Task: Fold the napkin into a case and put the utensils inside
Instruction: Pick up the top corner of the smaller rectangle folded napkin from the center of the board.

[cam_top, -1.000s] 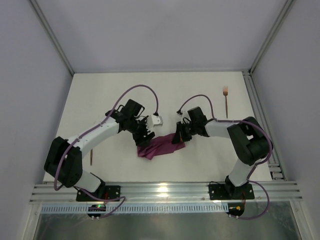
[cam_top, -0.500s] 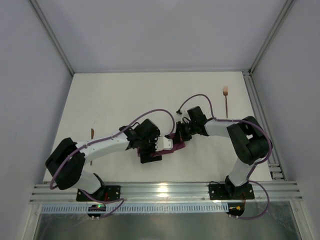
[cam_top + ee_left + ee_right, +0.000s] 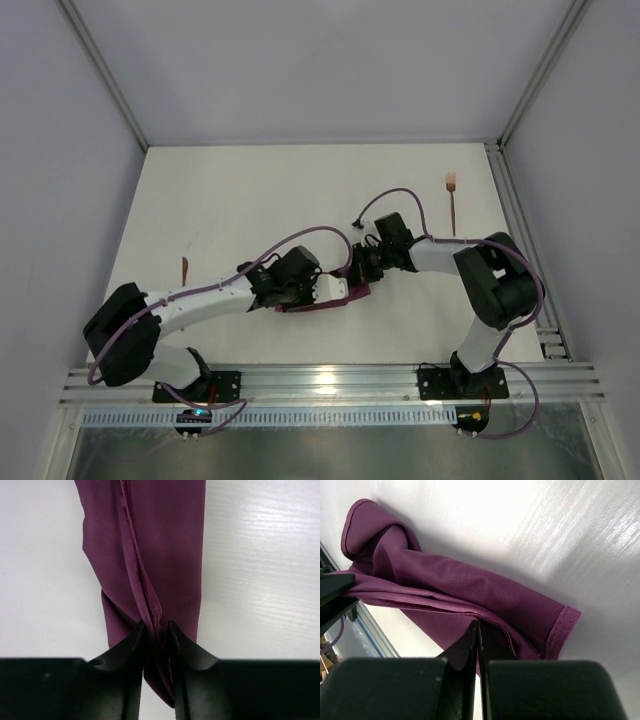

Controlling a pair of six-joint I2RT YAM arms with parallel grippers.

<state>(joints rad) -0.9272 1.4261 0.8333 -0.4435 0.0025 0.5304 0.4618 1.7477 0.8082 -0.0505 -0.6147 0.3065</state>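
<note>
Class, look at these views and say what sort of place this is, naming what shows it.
Probably a robotics lab test cell: plain grey panels enclose a white table, and a left arm and right arm are bolted to an aluminium rail at its near edge.

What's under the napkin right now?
Only white table shows around the napkin; nothing pokes out. Its layers hide what's beneath; the fork and other utensil lie elsewhere, uncovered.

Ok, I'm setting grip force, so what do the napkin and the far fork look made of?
The napkin: soft woven cloth, matte maroon; fine ribbed weave, stitched hem and limp folds show it. The fork: likely metal with a copper-coloured finish, thin and straight; too small to confirm.
</note>
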